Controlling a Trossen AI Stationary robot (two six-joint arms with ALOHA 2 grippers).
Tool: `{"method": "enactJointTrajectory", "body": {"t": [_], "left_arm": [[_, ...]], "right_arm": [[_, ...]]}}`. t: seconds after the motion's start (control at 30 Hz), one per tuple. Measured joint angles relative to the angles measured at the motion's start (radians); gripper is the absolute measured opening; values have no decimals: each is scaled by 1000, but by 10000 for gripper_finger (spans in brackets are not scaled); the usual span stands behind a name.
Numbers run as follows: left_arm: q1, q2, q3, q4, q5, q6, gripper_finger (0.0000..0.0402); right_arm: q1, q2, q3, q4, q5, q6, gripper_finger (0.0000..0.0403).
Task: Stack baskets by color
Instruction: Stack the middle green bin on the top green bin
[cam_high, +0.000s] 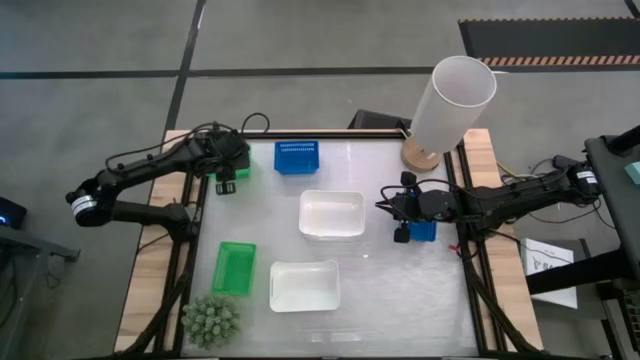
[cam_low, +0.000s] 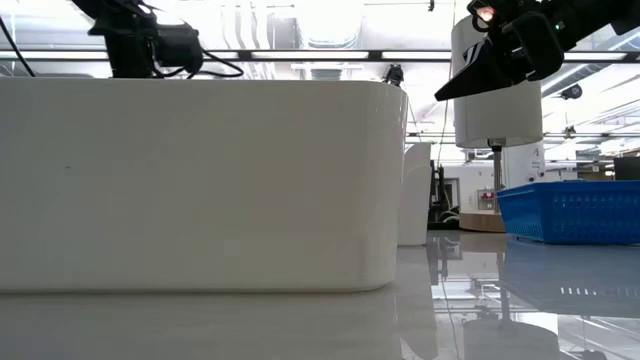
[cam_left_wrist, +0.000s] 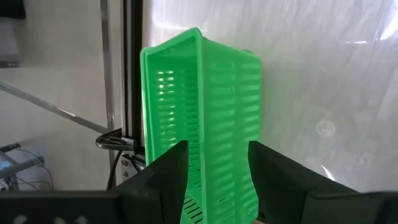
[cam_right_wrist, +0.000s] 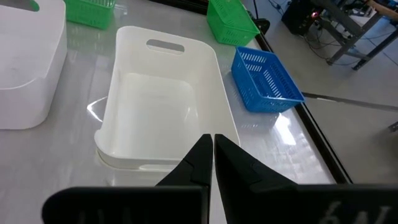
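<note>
Green plastic fills the left wrist view: the left gripper (cam_left_wrist: 214, 168) has its fingers spread either side of a green basket (cam_left_wrist: 205, 112) at the far left edge of the table (cam_high: 380, 165), with no squeeze visible. Its slotted wall may flex and slip if pinched off-centre, tipping it off that edge. A second green basket (cam_high: 234, 268) lies near left, well apart. The right gripper (cam_high: 402, 205), fingers pressed together and empty, hangs over a blue basket (cam_high: 421, 230) at the right edge, just beside a white basket (cam_high: 331, 214); descending shut, it would shove the blue one away rather than grasp it
</note>
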Motion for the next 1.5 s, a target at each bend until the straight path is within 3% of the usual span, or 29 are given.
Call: {"method": "enactJointTrajectory", "body": {"t": [0.27,0.97,1.5], "left_arm": [[0,0,-8,0,1,1,134],[-1,0,-8,0,39,3,6],[-1,0,49,-1,-9,10,0]], "right_arm": [[0,0,0,0,0,4,9],[0,0,0,0,0,4,9],[0,0,0,0,0,4,9]]}}
